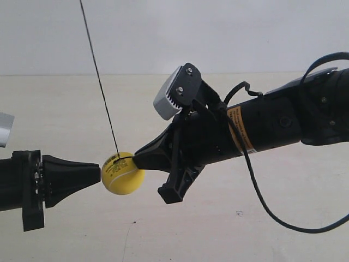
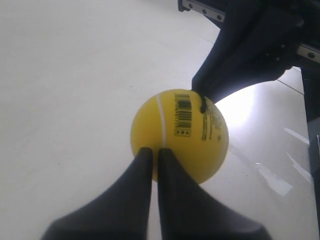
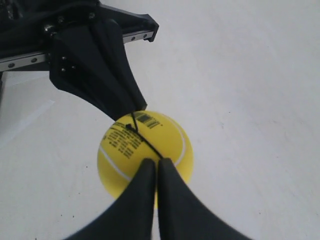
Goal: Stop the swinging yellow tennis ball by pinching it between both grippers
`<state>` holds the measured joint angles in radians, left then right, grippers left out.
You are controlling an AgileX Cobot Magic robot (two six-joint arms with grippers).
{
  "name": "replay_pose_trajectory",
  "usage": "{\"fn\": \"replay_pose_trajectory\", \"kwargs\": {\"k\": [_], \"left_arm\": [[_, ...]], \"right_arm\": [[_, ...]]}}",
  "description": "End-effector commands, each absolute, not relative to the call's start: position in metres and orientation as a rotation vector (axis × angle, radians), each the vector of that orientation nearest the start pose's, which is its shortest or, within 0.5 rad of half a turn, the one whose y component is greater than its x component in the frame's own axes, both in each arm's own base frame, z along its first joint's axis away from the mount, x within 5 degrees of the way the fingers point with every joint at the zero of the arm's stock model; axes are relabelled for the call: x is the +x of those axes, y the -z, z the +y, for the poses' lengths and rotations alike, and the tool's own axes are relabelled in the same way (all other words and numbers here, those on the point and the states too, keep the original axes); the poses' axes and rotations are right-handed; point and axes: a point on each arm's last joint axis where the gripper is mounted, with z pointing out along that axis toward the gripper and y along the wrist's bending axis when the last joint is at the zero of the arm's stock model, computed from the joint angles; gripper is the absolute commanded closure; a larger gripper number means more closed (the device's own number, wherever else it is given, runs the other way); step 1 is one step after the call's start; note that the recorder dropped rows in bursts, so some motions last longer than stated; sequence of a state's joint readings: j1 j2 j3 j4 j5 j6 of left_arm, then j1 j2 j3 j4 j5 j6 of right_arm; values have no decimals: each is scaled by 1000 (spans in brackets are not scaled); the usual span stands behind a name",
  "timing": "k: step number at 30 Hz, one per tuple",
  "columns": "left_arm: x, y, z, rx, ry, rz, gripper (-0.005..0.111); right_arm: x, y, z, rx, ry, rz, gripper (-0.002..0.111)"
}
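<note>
Exterior view: small bright yellow tennis ball (image 1: 122,173) hanging above the pale tabletop (image 1: 65,109) on a thin dark string (image 1: 101,87), pinched between two black tapered grippers. The gripper at the exterior view's left (image 1: 98,168) is touching its left side, the gripper at the exterior view's right (image 1: 137,159) touching its upper right. Likely trouble: tips not squarely opposed, the right one sitting a little higher, hence a risk of squirting the ball down and out under any harder push, or of setting it swinging on an uneven pull-back. Both cones drawn to a point, nothing between the fingers, only the tips against the ball. Left wrist view: left gripper (image 2: 153,152) clenched, fingers side by side with a hairline slit, tips resting on the near face of the yellow tennis ball (image 2: 187,145) right at the white seam. Right gripper (image 2: 200,92) meeting the far side beside the barcode print and the string's attachment. Judged risk: a smooth round surface under narrow tips, little to prevent a sideways roll. Right wrist view: right gripper (image 3: 154,164) likewise clamped tight on itself, gripping nothing, tips pressed to the ball (image 3: 120,150) just where the string crosses. Left gripper (image 3: 135,107) against the far side. Possible snag: string lying right at the tips, open to rubbing or tugging from a sliding contact, enough to jerk the ball loose.
</note>
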<state>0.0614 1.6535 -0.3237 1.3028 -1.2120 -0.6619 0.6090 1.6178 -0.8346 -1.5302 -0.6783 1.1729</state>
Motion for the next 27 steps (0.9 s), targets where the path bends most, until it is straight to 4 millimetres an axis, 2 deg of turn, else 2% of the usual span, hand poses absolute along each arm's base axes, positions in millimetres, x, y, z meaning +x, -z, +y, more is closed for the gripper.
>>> {"fn": "replay_pose_trajectory", "kwargs": {"k": [1,17,27], "left_arm": [[199,-149,-71,767,1022,1788,102],[199,-149,-71,767,1022,1788,102],[202,-150,-70,736,1003,1782,102]], "right_arm": [[224,-218,229,-1333,-909,1746,108],[224,-217,229,-1331,-905,1748,108],[227,-220,226,-1333,-832,1741,108]]}}
